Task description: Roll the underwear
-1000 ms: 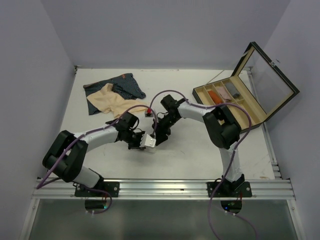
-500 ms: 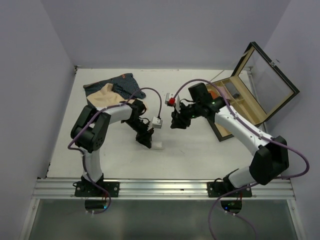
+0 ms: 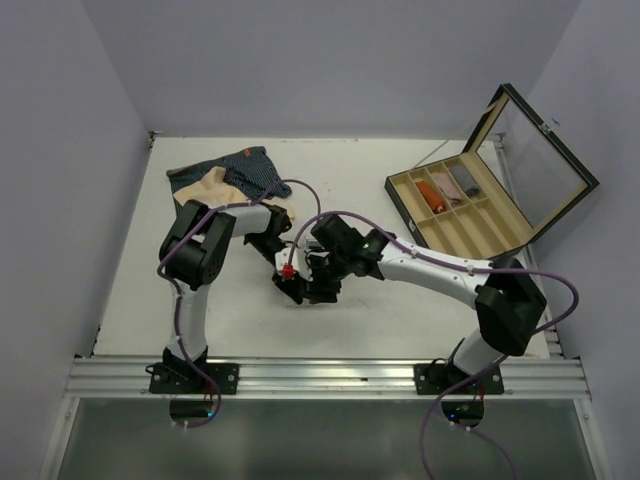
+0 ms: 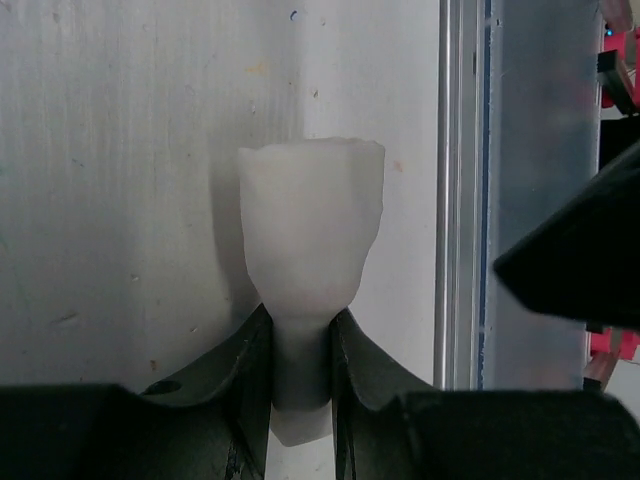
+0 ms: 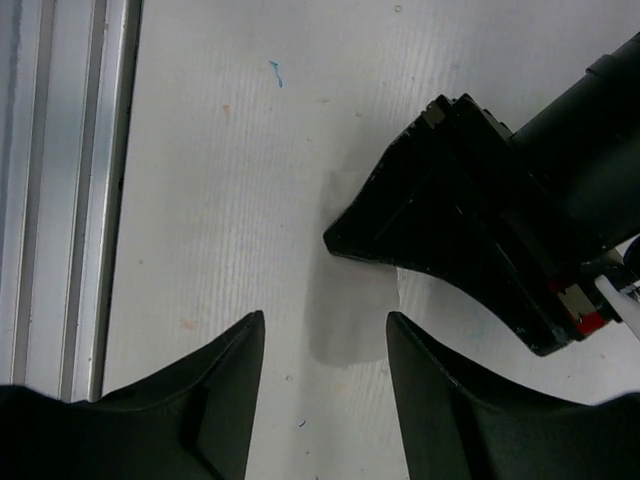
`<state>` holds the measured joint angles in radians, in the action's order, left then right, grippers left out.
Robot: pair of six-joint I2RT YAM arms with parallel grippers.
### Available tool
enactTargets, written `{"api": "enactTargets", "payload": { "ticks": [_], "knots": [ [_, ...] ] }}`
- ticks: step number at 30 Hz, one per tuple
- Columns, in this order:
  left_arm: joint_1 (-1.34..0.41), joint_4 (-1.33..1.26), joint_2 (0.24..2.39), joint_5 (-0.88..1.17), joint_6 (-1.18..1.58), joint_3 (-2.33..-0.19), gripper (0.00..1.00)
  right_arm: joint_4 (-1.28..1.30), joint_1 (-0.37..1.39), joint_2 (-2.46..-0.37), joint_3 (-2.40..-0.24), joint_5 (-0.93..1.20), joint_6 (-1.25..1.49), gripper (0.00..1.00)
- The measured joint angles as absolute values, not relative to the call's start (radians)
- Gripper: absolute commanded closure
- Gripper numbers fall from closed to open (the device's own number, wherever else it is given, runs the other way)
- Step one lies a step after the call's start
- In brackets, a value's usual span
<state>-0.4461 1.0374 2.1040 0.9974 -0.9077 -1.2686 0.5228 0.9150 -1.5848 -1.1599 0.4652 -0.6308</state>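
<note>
My left gripper (image 4: 300,325) is shut on a small white rolled underwear (image 4: 312,220), pinching its near end while the wider end rests on the table. In the top view the left gripper (image 3: 289,284) and the right gripper (image 3: 322,290) meet at the table's middle front, hiding the roll. The right gripper (image 5: 325,330) is open, well above the table. The roll's shaded end (image 5: 355,320) lies below its fingertips, under the left gripper (image 5: 480,230). The beige underwear (image 3: 212,187) and the striped navy underwear (image 3: 250,168) lie flat at the back left.
An open wooden box (image 3: 505,232) with compartments stands at the right, its glass lid (image 3: 540,150) raised. An orange roll (image 3: 430,195) and a grey one (image 3: 462,180) lie in it. The aluminium rail (image 3: 330,375) runs along the table's near edge.
The right gripper swung from near the box back to the left gripper and opened wider over the roll. The left gripper kept hold of the white roll.
</note>
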Motion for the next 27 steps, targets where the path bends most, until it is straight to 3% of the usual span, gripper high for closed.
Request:
{"api": "enactTargets", "payload": {
  "ticks": [3, 12, 22, 25, 27],
  "knots": [
    [-0.446, 1.061, 2.117, 1.005, -0.899, -1.269, 0.79, 0.479, 0.931, -1.637, -1.157, 0.443, -0.632, 0.31],
    [-0.446, 1.122, 2.155, 1.032, -0.89, -1.269, 0.78, 0.418, 0.934, -1.716, -1.131, 0.44, -0.656, 0.29],
    [-0.434, 1.162, 2.196, 1.066, -0.873, -1.274, 0.76, 0.344, 0.961, -1.771, -1.083, 0.463, -0.652, 0.32],
    [-0.429, 1.172, 2.204, 1.072, -0.872, -1.275, 0.76, 0.319, 0.965, -1.802, -1.069, 0.461, -0.649, 0.37],
    [-0.425, 1.18, 2.213, 1.078, -0.871, -1.278, 0.75, 0.297, 0.965, -1.817, -1.059, 0.459, -0.651, 0.47]
  ]
}}
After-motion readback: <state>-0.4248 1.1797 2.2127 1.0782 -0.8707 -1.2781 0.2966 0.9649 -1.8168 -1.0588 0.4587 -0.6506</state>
